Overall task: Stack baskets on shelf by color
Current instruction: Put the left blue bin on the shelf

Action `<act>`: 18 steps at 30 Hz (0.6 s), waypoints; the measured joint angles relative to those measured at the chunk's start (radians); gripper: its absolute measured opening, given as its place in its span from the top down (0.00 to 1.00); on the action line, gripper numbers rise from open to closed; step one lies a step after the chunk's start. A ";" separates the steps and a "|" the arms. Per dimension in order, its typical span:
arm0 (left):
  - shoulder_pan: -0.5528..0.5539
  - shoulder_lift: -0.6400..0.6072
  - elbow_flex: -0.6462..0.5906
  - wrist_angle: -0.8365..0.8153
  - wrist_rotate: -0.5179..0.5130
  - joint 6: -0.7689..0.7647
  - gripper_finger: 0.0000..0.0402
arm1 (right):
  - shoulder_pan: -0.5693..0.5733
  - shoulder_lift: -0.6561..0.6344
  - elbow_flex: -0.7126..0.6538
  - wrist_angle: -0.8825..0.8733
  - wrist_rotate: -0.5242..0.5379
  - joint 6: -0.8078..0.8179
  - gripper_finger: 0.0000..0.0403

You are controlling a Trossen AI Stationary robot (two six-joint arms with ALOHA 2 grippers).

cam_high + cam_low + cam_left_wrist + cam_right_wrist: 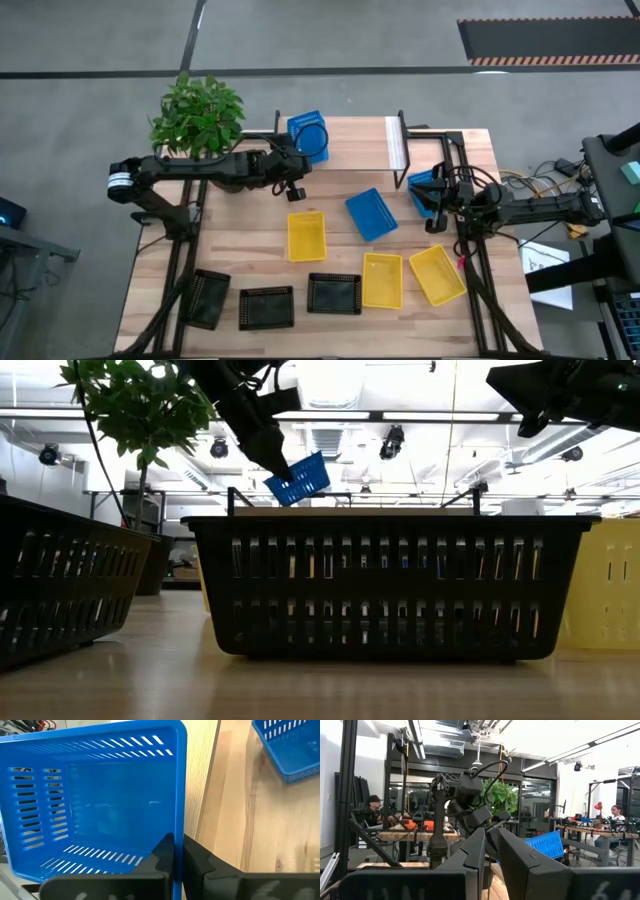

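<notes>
My left gripper (298, 160) is raised over the table's far middle and is shut on a blue basket (308, 135). The low view shows this blue basket (297, 480) tilted in the air. A second blue basket (372, 213) lies on the table's middle. A third blue basket (424, 188) shows under my right gripper (437, 192), beside the shelf (397, 145); what it rests on is hidden. My right gripper (489, 837) is raised high, shut and holds nothing. Two yellow baskets (306, 235) (382, 280) (437, 273) and three black baskets (208, 297) (267, 307) (334, 293) rest on their bottoms near the near edge, and a third yellow one at the table's middle. My left gripper pinches the blue basket's side wall at its rim (178, 832), with one finger (162, 852) inside the basket and the other (197, 857) outside. The fingers come slanting down from the table's left. The basket is lifted clear and hangs tilted.
A potted plant (198, 115) stands at the far left corner, close behind my left arm. The shelf's black frame (440, 135) stands at the far middle. In the low view a black basket (390, 585) fills the foreground. Bare wood lies between the baskets' rows.
</notes>
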 joint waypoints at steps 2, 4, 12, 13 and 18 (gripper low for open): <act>0.000 0.000 0.000 0.000 0.000 0.000 1.00 | 0.000 0.000 0.000 0.000 0.000 0.000 0.89; 0.000 0.000 0.000 0.000 0.000 0.000 0.99 | 0.000 0.000 0.000 0.000 0.000 0.000 0.89; 0.000 0.000 0.000 -0.001 0.000 0.000 0.88 | 0.000 0.000 0.000 -0.005 0.000 0.000 0.89; 0.000 0.000 0.000 0.000 0.000 0.000 0.87 | 0.000 0.000 0.000 -0.006 0.000 0.000 0.89; 0.000 0.000 0.013 -0.001 -0.005 0.000 0.84 | 0.000 0.000 0.000 -0.006 0.000 0.000 0.89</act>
